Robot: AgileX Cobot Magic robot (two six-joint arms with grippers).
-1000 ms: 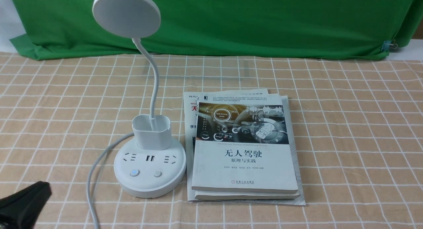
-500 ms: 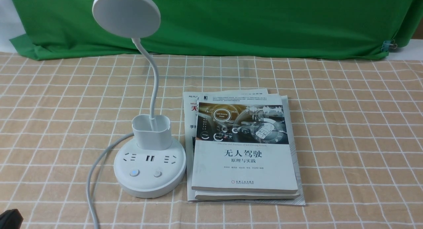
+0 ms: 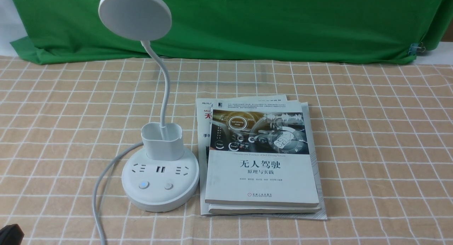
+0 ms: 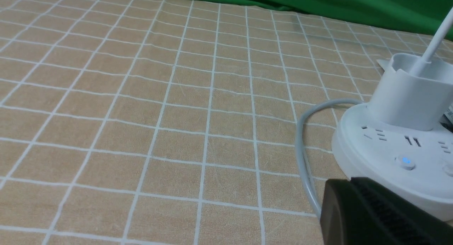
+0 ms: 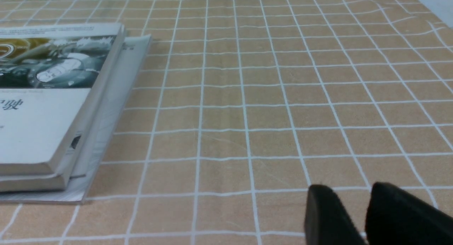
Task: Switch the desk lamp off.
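Here stands the desk lamp (image 3: pixel 160 181), upright on the left part of the desk (image 3: pixel 382 149), its flat round head (image 3: pixel 135 15) up in front of the green cloth (image 3: pixel 265 25). No glow shows on the underside of that head! Down the thin, curving neck (image 3: pixel 166 86) we go, into the small white cup (image 3: pixel 162 142), and below it the round base, with its sockets and two buttons. The left button (image 3: pixel 144 185) shows blue; the right one (image 3: pixel 168 186) is plain. The grey-white cord (image 3: pixel 102 178) leaves from behind and curls round the left side towards the near edge of the view.

Just to the right of the base lies a stack of books (image 3: pixel 262 174), a driving title on top, its cover picture dark.

And the grippers? The left gripper (image 4: pixel 354 181) pokes its dark tip into the front view's near left corner, apart from the lamp, its jaws closed with nothing between them. Over on the right, well apart from the lamp, the right gripper (image 5: pixel 348 192) holds nothing, its jaws slightly open, a narrow gap showing desk between them.
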